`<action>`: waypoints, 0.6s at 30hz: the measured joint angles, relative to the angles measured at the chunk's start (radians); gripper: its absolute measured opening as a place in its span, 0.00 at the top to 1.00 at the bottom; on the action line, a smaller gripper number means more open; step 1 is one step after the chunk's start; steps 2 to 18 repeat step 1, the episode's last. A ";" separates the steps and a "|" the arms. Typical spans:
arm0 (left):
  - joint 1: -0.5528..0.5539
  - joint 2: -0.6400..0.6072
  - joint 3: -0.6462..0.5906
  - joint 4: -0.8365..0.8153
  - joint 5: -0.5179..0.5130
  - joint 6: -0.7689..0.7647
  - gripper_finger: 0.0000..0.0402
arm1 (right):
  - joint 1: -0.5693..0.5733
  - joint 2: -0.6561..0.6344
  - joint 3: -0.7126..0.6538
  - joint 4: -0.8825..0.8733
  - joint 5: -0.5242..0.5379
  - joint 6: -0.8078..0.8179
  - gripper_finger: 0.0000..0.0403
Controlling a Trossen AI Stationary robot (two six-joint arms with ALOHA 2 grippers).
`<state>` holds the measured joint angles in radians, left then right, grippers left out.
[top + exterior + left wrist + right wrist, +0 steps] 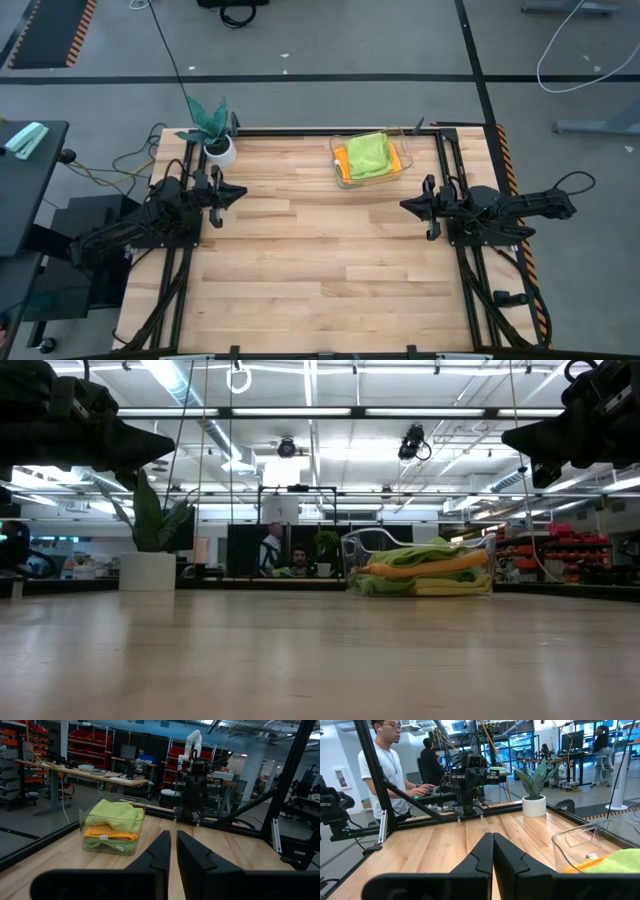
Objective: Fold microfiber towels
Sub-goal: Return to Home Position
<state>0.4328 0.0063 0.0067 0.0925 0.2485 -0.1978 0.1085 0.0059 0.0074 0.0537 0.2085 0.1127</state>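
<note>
1. Towels first: the stack of microfiber towels sits inside the clear bin at the far edge of the desk, right of centre.
2. From overhead I see the lime green towel on top. The orange towel peeks out along the side nearer the left arm.
3. At desk level the layers read cleanly: green on top, orange beneath it, paler green-yellow cloth at the bottom. I can't tell how many towels make up that lowest layer.
4. The left hand hovers above the desk on its own side, pointing toward the middle and well apart from the bin.
5. Its fingers are drawn nearly together with just a thin slit of wood showing between them. They grip nothing.
6. The right hand hangs opposite, facing the left one across the desk.
7. Its fingers are pressed together, and nothing is pinched there either.
8. The bin lies farther back than both hands, nearer the right arm's side than the left's.
9. The teal plant in a white pot stands at the far left corner, just beyond the left arm and well apart from the bin.
10. Through the right wrist camera, a person in a white T-shirt stands beyond the desk's left side, next to the frame.
</note>
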 joint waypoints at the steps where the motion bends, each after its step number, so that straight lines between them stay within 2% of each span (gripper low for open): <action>1: 0.000 0.000 0.000 0.000 0.000 0.001 0.91 | 0.000 0.000 0.000 0.000 0.000 0.000 0.96; 18: 0.000 0.000 0.000 0.000 0.000 0.001 0.91 | 0.000 0.000 0.000 0.000 0.000 0.000 0.96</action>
